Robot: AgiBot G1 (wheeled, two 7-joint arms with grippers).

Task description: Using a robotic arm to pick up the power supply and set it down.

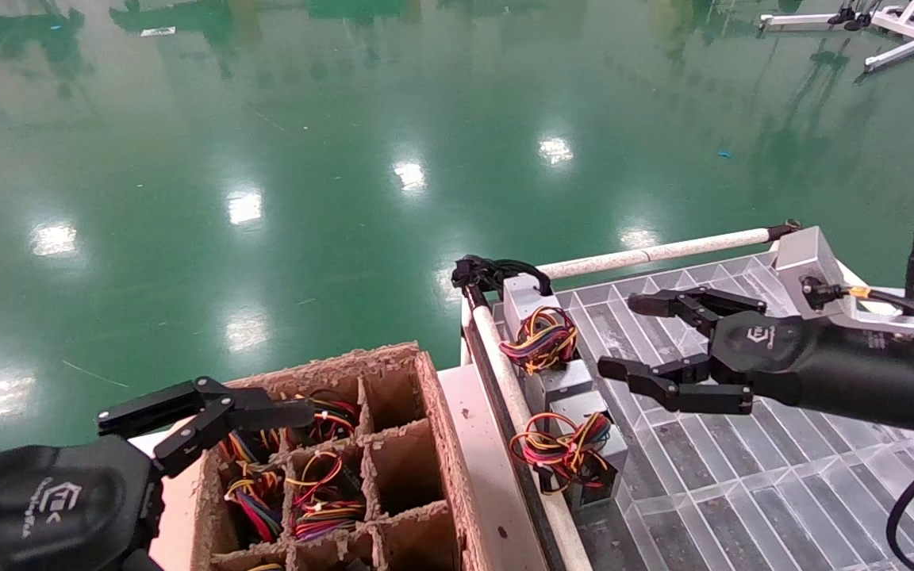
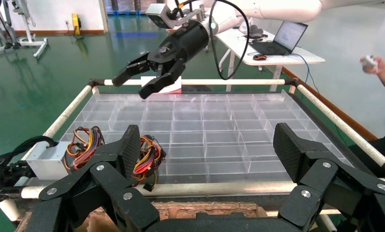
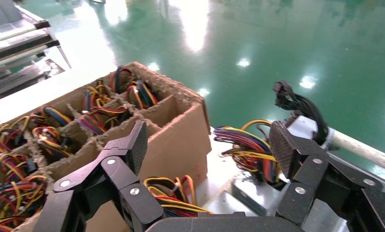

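The power supply (image 1: pixel 588 444), a grey metal box, lies at the clear tray's left edge with its loose red, orange, yellow and black wires (image 1: pixel 558 450) spilling toward the rail. My right gripper (image 1: pixel 620 335) hovers open and empty over the tray, above and just right of it. The right wrist view shows those wires (image 3: pixel 176 197) low between the open fingers (image 3: pixel 136 141). My left gripper (image 1: pixel 211 416) hangs open and empty over the cardboard box. In the left wrist view the tangle (image 2: pixel 149 154) peeks out behind one finger (image 2: pixel 130 145).
A second grey box with a neat purple-yellow-orange coil (image 1: pixel 540 337) lies just beyond it. The cardboard divider box (image 1: pixel 405 468) holds several wire bundles. White rails (image 1: pixel 663 252) frame the clear compartment tray (image 1: pixel 743 484). A black cable bunch (image 1: pixel 489 274) sits at the tray's corner.
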